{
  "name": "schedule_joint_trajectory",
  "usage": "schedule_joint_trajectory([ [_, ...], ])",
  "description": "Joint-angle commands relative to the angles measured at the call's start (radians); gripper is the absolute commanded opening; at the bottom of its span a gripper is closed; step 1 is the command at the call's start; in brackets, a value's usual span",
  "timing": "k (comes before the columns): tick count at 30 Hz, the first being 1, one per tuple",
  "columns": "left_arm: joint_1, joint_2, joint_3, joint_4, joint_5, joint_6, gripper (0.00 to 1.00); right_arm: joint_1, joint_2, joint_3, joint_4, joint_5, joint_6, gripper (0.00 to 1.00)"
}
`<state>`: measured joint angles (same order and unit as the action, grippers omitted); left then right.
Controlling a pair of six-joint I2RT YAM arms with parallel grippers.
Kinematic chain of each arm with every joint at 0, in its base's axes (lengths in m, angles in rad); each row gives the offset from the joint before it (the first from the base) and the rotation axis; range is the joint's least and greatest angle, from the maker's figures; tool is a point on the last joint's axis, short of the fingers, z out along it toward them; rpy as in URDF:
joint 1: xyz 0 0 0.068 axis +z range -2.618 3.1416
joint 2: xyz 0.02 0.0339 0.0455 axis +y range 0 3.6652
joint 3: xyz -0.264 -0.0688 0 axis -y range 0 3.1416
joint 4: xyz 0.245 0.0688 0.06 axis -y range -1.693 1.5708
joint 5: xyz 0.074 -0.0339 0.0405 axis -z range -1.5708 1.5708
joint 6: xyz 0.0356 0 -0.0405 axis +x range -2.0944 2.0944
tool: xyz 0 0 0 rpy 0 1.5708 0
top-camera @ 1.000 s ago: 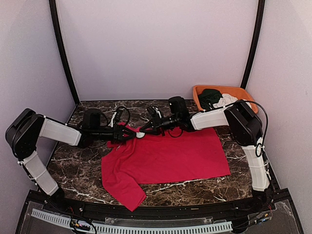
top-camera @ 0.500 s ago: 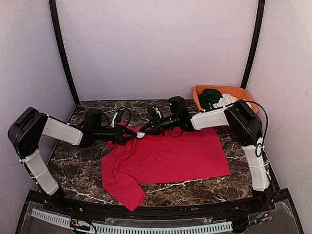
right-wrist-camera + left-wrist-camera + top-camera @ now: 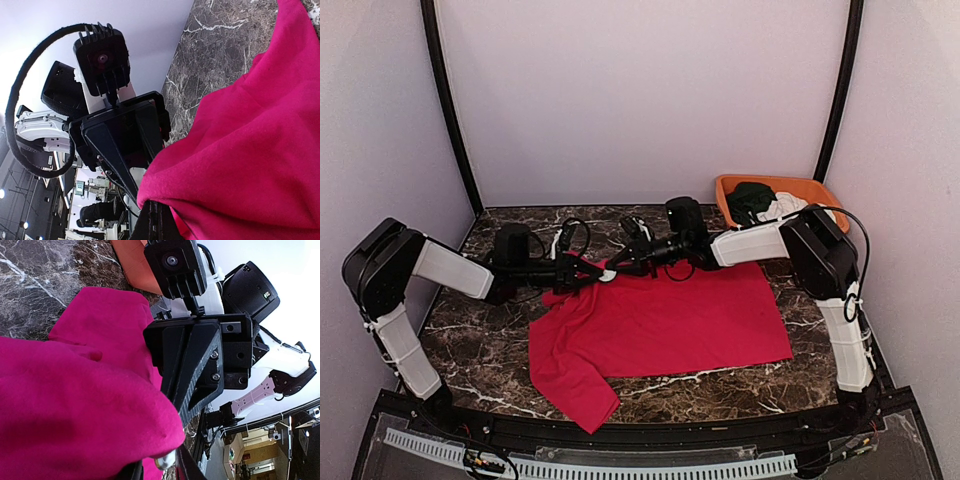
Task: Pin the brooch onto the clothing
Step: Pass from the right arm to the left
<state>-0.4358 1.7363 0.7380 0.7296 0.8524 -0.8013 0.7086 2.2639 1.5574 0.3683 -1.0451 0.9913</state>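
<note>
The T-shirt (image 3: 660, 325) in the middle of the top view is plain bright red; the wrist views render it magenta. The table (image 3: 480, 340) is dark brown marble with white veins. At upper right, an orange tray (image 3: 725, 185) holds a dark green garment (image 3: 750, 198) and a white garment (image 3: 782, 208). The brooch (image 3: 165, 461), low in the left wrist view, looks pale, perhaps silvery.

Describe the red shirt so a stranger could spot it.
On the dark marble table, look across the middle: a large bright red T-shirt lies spread out. The only other clothes, a dark green piece and a white piece, are bundled in the orange tray at back right.
</note>
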Motion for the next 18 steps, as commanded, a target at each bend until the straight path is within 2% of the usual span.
schedule_joint_trajectory([
  [1, -0.001, 0.012, 0.004, 0.083, 0.021, -0.044, 0.21, 0.014, -0.023, 0.007, 0.068, -0.029, 0.013, 0.00],
  [5, -0.001, 0.016, 0.004, 0.105, 0.023, -0.055, 0.17, 0.015, -0.021, 0.006, 0.077, -0.034, 0.017, 0.00],
  [12, -0.001, 0.028, 0.001, 0.136, 0.031, -0.076, 0.01, 0.016, -0.020, -0.008, 0.095, -0.036, 0.026, 0.00],
  [18, -0.001, 0.028, -0.001, 0.170, 0.033, -0.094, 0.01, 0.016, -0.021, -0.007, 0.091, -0.034, 0.023, 0.00],
])
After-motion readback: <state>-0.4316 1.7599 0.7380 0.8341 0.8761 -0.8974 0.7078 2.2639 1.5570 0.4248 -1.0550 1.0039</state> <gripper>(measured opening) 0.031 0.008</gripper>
